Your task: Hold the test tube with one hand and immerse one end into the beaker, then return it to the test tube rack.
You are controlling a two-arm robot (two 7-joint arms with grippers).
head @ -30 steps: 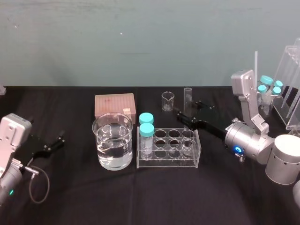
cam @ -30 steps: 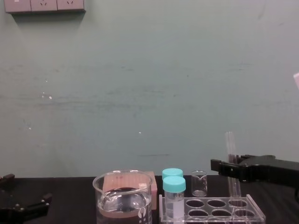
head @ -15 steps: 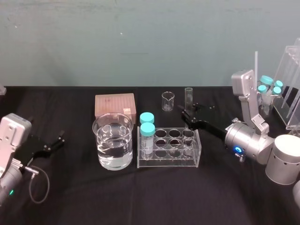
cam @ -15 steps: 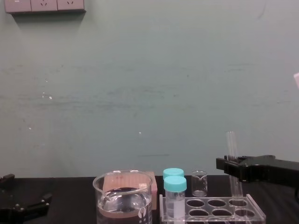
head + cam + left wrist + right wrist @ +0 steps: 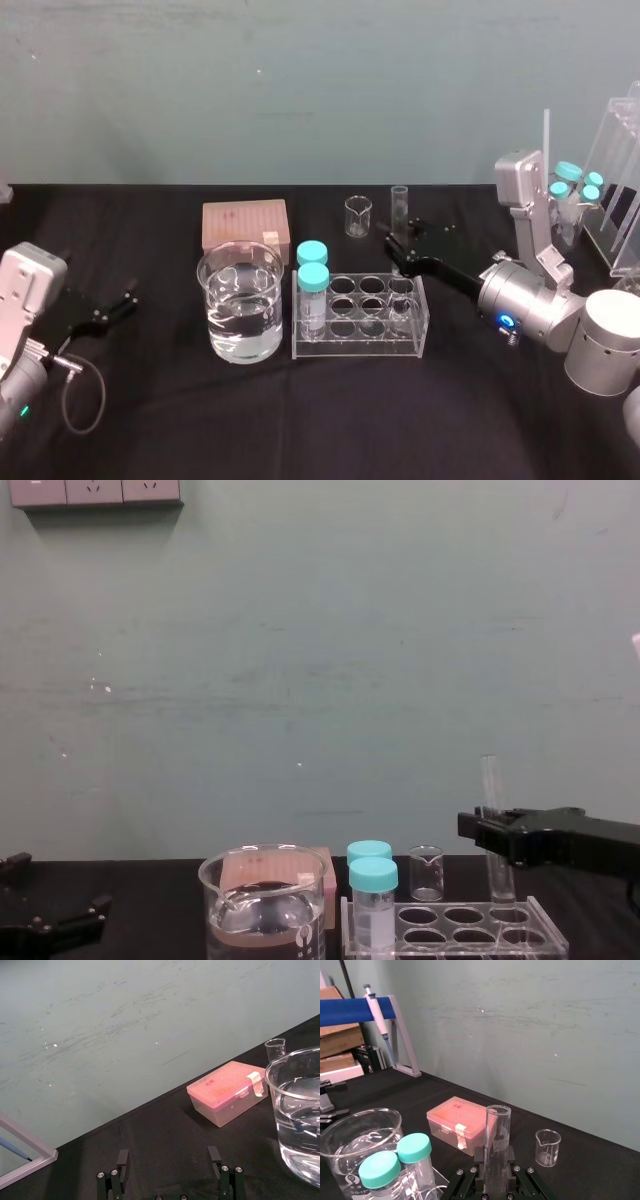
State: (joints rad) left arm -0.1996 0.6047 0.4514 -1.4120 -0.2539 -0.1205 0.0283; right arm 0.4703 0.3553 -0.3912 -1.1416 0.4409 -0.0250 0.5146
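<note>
Grip: right hand [image 5: 398, 246] clamped on test tube [image 5: 400, 205] | chest view: tube end still inside rack [image 5: 443, 927]

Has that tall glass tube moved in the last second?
Yes, a little upward. In the chest view the test tube, held by the right gripper, has its top higher above the test tube rack than before.

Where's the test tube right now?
In the head view the test tube stands upright right of centre, held by the right gripper at the far right corner of the test tube rack, tiny beaker to its left.
</note>
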